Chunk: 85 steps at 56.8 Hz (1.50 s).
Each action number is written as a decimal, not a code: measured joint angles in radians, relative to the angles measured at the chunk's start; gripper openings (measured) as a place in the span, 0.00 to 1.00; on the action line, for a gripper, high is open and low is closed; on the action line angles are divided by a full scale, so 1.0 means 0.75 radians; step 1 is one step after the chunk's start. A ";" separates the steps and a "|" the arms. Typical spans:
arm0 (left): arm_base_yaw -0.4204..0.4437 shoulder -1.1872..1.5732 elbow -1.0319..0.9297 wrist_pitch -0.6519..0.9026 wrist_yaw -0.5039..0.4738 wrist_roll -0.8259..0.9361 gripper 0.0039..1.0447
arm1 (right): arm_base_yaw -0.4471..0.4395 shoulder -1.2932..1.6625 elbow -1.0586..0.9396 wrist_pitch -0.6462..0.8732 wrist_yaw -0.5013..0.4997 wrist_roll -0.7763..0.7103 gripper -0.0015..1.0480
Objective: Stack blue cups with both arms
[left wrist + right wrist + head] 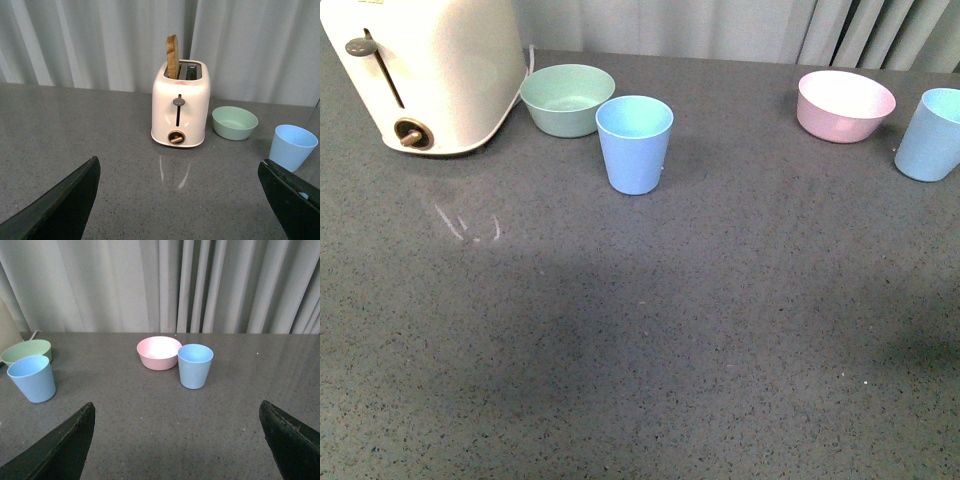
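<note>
Front view: grey countertop (640, 350), pale curtains (720, 25)

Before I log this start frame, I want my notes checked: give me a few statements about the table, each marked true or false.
1. In the front view, the left blue cup and the right blue cup stand upright and apart. True.
2. The pink bowl holds a cup. False: it is empty; the right blue cup stands beside it.
3. A slice of bread sticks up out of the toaster. True.
4. The left gripper is shut on a cup. False: it is open and holds nothing, like the right gripper.
</note>
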 joint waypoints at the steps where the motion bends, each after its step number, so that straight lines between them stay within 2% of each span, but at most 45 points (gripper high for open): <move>1: 0.000 0.000 0.000 0.000 0.000 0.000 0.92 | 0.000 0.000 0.000 0.000 0.000 0.000 0.91; 33: 0.004 0.007 0.004 -0.012 0.016 -0.002 0.92 | 0.000 0.000 0.000 0.000 0.000 0.000 0.91; 38: 0.058 0.284 0.199 -0.449 0.289 -0.053 0.92 | 0.000 0.000 0.000 0.000 -0.002 0.000 0.91; 42: 0.050 0.509 0.308 -0.607 0.378 -0.072 0.92 | 0.000 -0.001 0.000 0.000 -0.002 0.000 0.91; 46: 0.026 0.734 0.390 -0.542 0.394 -0.081 0.92 | 0.000 -0.001 0.000 0.000 -0.001 0.000 0.91; 52: -0.034 1.106 0.564 -0.273 0.355 -0.090 0.92 | 0.000 -0.001 0.000 0.000 0.000 0.000 0.91; 59: -0.117 1.422 0.725 -0.112 0.350 -0.117 0.92 | 0.000 -0.001 0.000 0.000 -0.001 -0.001 0.91; 74: -0.318 1.987 1.142 -0.054 0.324 -0.223 0.92 | 0.000 -0.001 0.000 0.000 -0.001 0.000 0.91; 85: -0.419 2.219 1.391 -0.087 0.264 -0.285 0.92 | 0.000 -0.001 0.000 0.000 -0.001 0.000 0.91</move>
